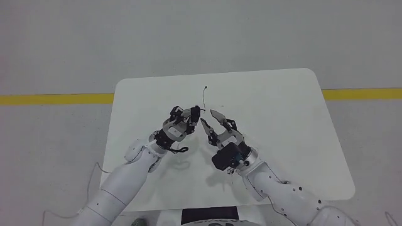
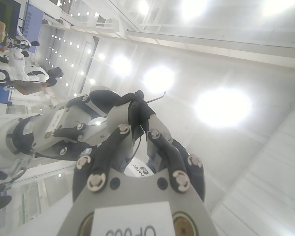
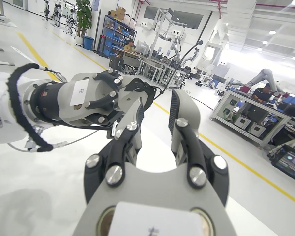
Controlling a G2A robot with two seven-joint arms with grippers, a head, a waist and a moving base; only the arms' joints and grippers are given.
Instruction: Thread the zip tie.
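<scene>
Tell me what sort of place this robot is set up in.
Probably a robotics lab or factory workshop: other robot arms by framed workbenches, shelving with blue bins, and yellow floor lines.

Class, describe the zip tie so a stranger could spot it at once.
Look to the middle of the white table. From the shut left gripper a thin black zip tie sticks out toward the far edge, tipped by a small head. Nothing else is so slender; the open right gripper holds nothing.
</scene>
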